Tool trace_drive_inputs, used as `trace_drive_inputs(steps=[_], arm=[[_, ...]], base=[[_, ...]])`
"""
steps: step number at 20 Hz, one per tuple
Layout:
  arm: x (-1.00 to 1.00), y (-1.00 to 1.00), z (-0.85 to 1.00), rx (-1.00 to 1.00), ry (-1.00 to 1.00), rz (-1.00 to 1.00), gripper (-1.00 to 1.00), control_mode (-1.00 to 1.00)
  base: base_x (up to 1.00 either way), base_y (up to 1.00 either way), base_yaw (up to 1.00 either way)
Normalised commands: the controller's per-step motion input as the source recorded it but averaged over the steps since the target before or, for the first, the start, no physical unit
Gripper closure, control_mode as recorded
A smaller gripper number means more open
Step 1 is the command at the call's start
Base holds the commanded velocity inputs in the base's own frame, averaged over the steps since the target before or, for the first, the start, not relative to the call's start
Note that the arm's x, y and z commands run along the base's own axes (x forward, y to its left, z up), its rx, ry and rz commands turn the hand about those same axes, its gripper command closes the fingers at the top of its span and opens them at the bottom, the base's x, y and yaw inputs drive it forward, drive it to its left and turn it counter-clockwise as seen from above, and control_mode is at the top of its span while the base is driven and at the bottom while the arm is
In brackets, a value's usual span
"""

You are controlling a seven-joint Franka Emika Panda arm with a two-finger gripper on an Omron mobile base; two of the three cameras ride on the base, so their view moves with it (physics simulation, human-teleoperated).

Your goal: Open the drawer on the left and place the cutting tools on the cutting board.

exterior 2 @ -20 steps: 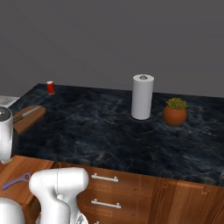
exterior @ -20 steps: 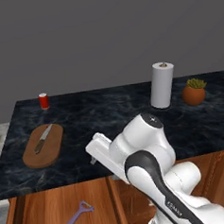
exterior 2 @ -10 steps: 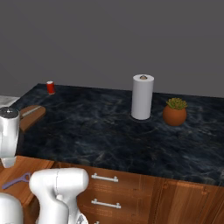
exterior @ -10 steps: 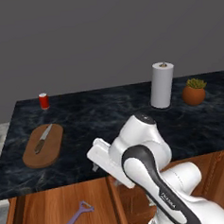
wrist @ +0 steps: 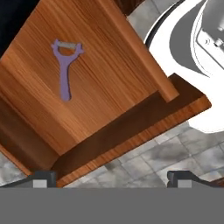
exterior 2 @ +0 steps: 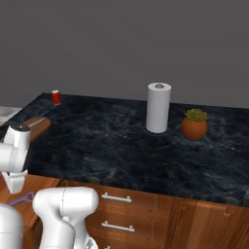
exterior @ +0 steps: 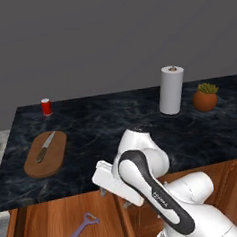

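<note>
The drawer [exterior: 45, 223] stands pulled out below the counter's left end, plain wood inside [wrist: 105, 61]. On its floor lies the purple peeler [exterior: 83, 228] [wrist: 65, 72] [exterior 2: 20, 199]. The knife [exterior: 45, 147] rests on the cutting board [exterior: 45, 154] on the counter, silver blade pointing away; the board's end [exterior 2: 38, 125] shows behind my arm in the right base view. My gripper [exterior: 115, 199] [wrist: 113, 179] hangs open and empty over the drawer's right edge, just right of the peeler. Its fingertips [wrist: 41, 178] are wide apart.
A red can [exterior: 46, 106] stands at the counter's back left. A white paper towel roll [exterior: 170, 90] and a potted plant [exterior: 205, 97] stand at the back right. Shut drawers with silver handles [exterior 2: 115, 197] lie under the counter's middle. Grey floor tiles [wrist: 144, 164] show below the drawer.
My hand has come down from counter height toward the open drawer, and the elbow has sunk with it. Knife, board and peeler have stayed put.
</note>
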Motion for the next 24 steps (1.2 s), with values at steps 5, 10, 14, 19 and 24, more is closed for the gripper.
trace_drive_inputs(steps=[5, 10, 14, 19, 24], arm=[[-0.05, 0.0, -0.53, -0.22, -0.01, 0.24, -1.0, -1.0], [0.0, 0.0, -0.15, -0.09, 0.01, 0.11, -1.0, -1.0], [0.0, 0.0, -0.14, 0.0, 0.0, 0.0, -1.0, -1.0], [0.0, 0.0, -0.41, 0.0, 0.0, 0.0, -1.0, -1.0], [0.0, 0.0, -0.36, -0.05, 0.0, 0.06, -1.0, -1.0]], base=[[0.0, 0.0, 0.0], [0.0, 0.0, 0.0], [0.0, 0.0, 0.0], [0.0, 0.0, 0.0], [0.0, 0.0, 0.0]])
